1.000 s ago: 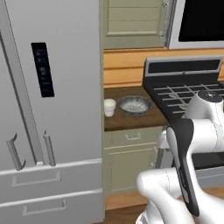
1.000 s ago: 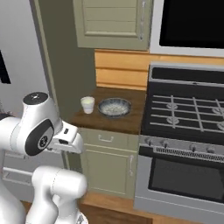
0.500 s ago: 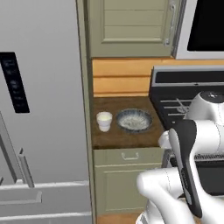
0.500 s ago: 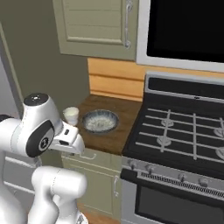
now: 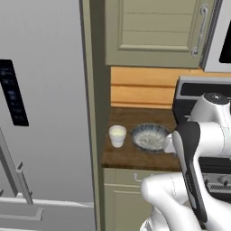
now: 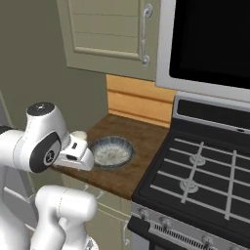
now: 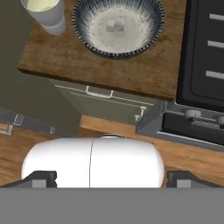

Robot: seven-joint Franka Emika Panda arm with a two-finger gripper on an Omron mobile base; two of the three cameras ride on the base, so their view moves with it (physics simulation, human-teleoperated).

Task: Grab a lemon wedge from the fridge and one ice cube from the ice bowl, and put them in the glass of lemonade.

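The glass of lemonade (image 5: 117, 135) stands on the wooden counter next to the fridge's side, pale yellow inside. Just right of it sits the ice bowl (image 5: 150, 136), grey with a speckled inside. In the hand view the ice bowl (image 7: 118, 26) holds two small ice cubes (image 7: 114, 26), and the glass (image 7: 43, 11) is at the top left. My gripper (image 7: 111, 180) hangs open, in front of the counter and above the floor, with nothing between its fingertips (image 7: 41, 177). The fridge (image 5: 49, 113) is shut, so the lemon wedge is hidden.
A black stove (image 6: 195, 176) adjoins the counter (image 6: 132, 171) on the right, with a dark microwave (image 6: 210, 39) above it. Olive-green cabinets (image 5: 153, 27) hang over the counter, and a drawer (image 7: 105, 94) lies under it. My arm hides part of the glass (image 6: 80, 135) in the right base view.
The base has driven closer to the counter and to the right, so the whole scene shifted: fridge slid left, bowl and glass look larger. The arm's pose is the same.
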